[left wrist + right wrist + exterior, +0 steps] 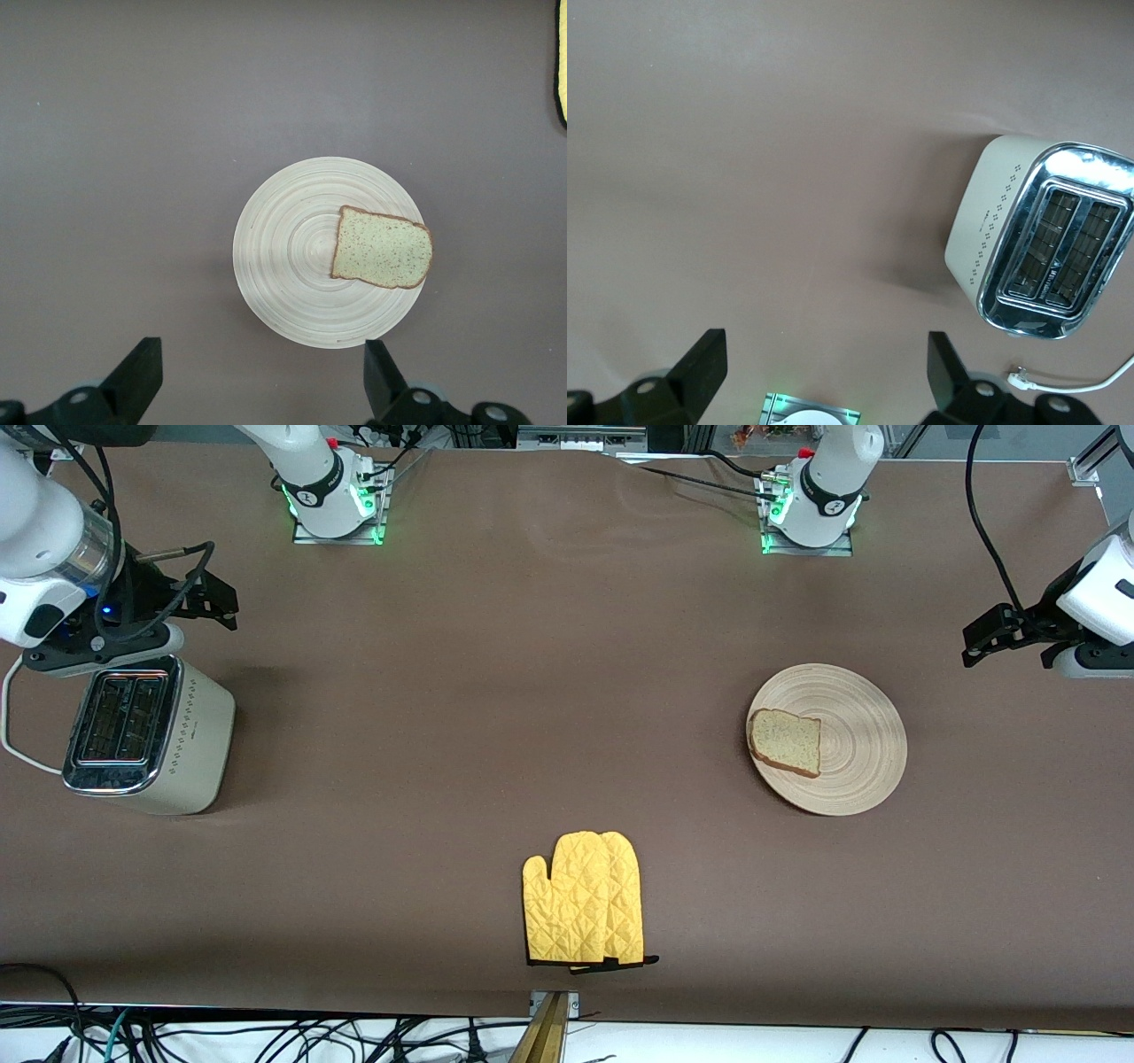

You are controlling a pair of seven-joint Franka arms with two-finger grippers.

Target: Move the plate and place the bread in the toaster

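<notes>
The round light-wood plate [864, 766] lies toward the left arm's end of the table. One slice of speckled bread [786, 741] rests on it, by the rim that faces the middle of the table. In the left wrist view the plate [283, 257] and bread [383, 250] show from above. My left gripper [1010, 645] hangs open in the air at that end of the table, off to the side of the plate, with nothing between its fingers [263, 376]. The cream toaster [142, 735] with chrome top [1036, 243] stands at the right arm's end. My right gripper [221, 602] hovers open and empty beside it [827, 372].
A yellow quilted oven mitt [585, 899] lies flat near the table's front edge, midway between the toaster and the plate; its edge shows in the left wrist view [562, 62]. The toaster's white cord [1072, 385] trails off toward the table's end.
</notes>
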